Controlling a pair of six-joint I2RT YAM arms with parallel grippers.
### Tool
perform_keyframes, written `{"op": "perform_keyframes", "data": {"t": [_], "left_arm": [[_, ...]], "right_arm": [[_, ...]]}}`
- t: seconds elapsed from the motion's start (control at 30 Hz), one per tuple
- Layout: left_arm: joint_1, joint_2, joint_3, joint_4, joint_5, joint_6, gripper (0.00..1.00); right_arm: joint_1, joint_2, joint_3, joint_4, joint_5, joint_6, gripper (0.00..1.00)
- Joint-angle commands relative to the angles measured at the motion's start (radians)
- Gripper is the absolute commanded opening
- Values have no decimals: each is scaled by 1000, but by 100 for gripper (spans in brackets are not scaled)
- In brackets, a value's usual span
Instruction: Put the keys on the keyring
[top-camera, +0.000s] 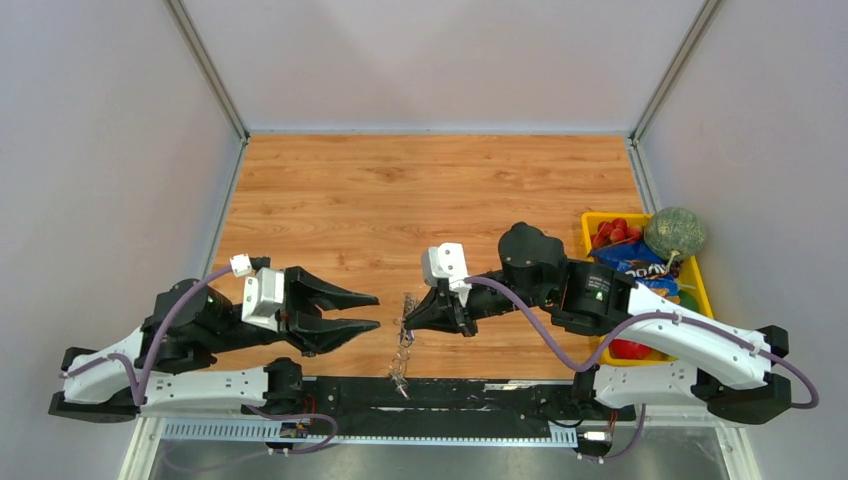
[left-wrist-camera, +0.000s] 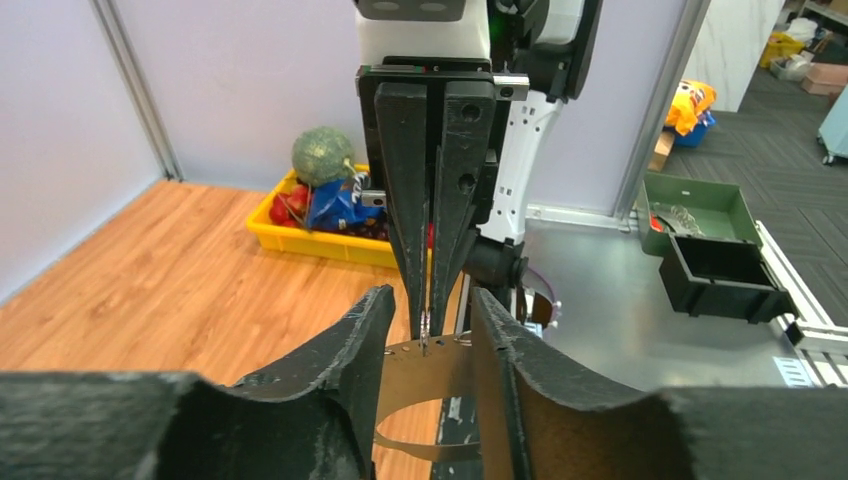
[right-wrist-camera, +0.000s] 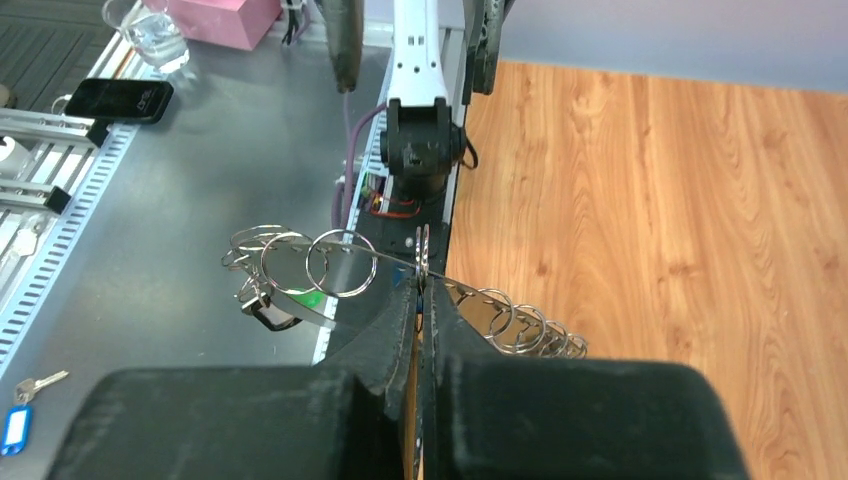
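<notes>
The keyring (right-wrist-camera: 465, 291) is a thin silvery band bent into a hoop, with several small split rings threaded on it. My right gripper (right-wrist-camera: 422, 285) is shut on one small ring (right-wrist-camera: 424, 250) at the band's top and holds the hoop up, as the top view shows for the gripper (top-camera: 408, 322) and the hoop (top-camera: 403, 352). My left gripper (left-wrist-camera: 430, 300) is open, with its jaws just short of the band (left-wrist-camera: 422, 375) and touching nothing. It shows in the top view (top-camera: 376, 311) just left of the hoop. A dark-headed key (right-wrist-camera: 272, 312) hangs from the hoop. A blue-tagged key (right-wrist-camera: 15, 425) lies on the metal bench.
A yellow bin (top-camera: 588, 225) of toy food stands at the right of the wooden table. On the metal bench lie a phone (right-wrist-camera: 118, 97), a pink box (right-wrist-camera: 222, 15) and a glass (right-wrist-camera: 150, 30). A black tray (left-wrist-camera: 720, 275) and a green one (left-wrist-camera: 700, 205) lie on the bench too.
</notes>
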Motion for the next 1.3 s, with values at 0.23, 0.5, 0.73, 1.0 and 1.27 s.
{"op": "perform_keyframes", "data": {"t": [0.23, 0.5, 0.73, 1.0, 1.27], "left_arm": [[-2, 121, 82, -196, 3, -69, 51], [-2, 161, 91, -245, -17, -83, 53], [-2, 170, 84, -255, -38, -74, 53], [-2, 175, 79, -245, -37, -59, 48], [-2, 194, 78, -249, -25, -61, 42]], "right_arm": [[6, 101, 173, -242, 20, -14, 0], [7, 147, 229, -303, 38, -38, 0], [8, 160, 249, -320, 27, -46, 0], [10, 166, 258, -319, 19, -46, 0], [20, 166, 267, -314, 19, -47, 0]]}}
